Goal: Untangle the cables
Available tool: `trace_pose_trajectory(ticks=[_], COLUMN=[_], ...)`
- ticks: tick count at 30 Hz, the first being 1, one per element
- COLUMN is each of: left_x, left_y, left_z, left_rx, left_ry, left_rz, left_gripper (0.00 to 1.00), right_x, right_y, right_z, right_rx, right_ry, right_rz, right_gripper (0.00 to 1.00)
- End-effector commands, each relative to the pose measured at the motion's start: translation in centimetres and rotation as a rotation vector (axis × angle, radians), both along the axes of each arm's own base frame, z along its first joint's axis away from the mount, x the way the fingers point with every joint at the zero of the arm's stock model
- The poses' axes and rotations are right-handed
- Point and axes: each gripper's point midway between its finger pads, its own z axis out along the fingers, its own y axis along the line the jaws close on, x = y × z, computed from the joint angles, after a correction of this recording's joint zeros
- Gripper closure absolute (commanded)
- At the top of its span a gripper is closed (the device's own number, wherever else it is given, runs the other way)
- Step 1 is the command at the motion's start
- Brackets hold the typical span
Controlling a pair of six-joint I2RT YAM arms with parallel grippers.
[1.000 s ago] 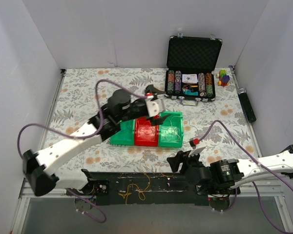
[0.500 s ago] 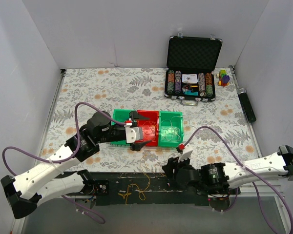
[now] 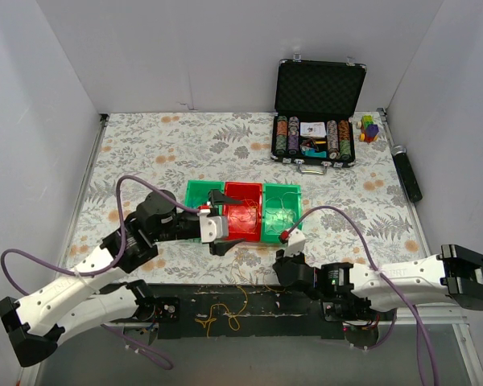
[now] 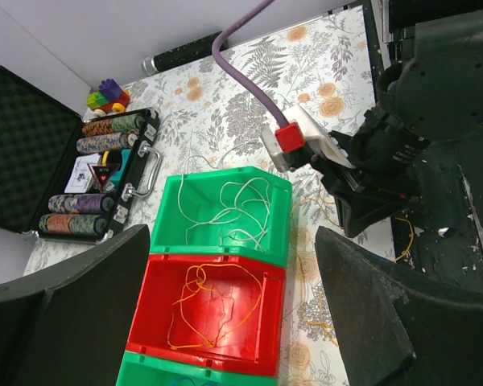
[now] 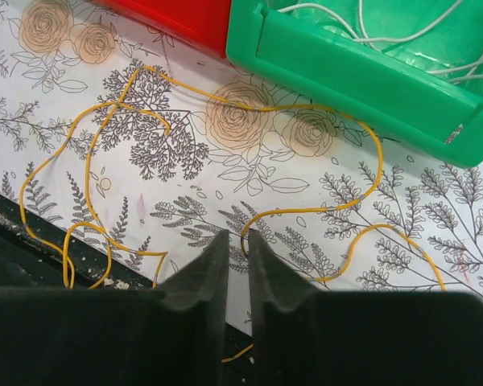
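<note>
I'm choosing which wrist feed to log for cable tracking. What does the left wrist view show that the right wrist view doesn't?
Only the left wrist view shows the poker chip case and the yellow cable inside the red bin. The right wrist view more clearly shows the loose yellow cable lying on the tablecloth, outside the bins. Both show the green bin holding the white cable.

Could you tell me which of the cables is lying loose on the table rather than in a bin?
The yellow cable snaking over the floral cloth right below the right gripper. Another yellow cable sits in the red bin, the white one in the green bin.
</note>
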Motion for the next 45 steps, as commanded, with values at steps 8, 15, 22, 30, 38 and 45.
trace_pose_trajectory(ticks=[8,15,22,30,38,45], left_x=[-1.5,-1.0,-1.5,-2.6,-2.9,-2.8], left_y=[1.6,2.7,3.2,3.1,2.8,0.8], left_z=[-4.1,-3.2,-3.6,-6.1,-8.0,-7.7], left_rx=[0.005,-0.086,-0.105,-0.068,-0.069,-0.124], left_ry=[0.102,0.075,0.083,0.103,0.197,0.28], left_rz=[0.018,0.093,0.1,0.038,0.043,0.0], left_gripper=[0.15,0.13,0.13,0.13,0.13,0.51], right_x=[0.6,-0.5,-0.7,-0.6,-0.9,-1.1], right_y=[5.4,6.0,6.8,7.1,7.7,8.0], right_z=[18.4,33.7,40.2,47.7,50.0,50.8], right_rx=[0.233,0.327,0.353,0.413,0.414,0.422], right_ry=[-0.253,-0.475,-0.596,-0.74,-0.784,-0.805], right_rz=[0.142,0.221,0.257,0.267,0.283,0.289], right_gripper=[0.99,0.99,0.99,0.99,0.99,0.99])
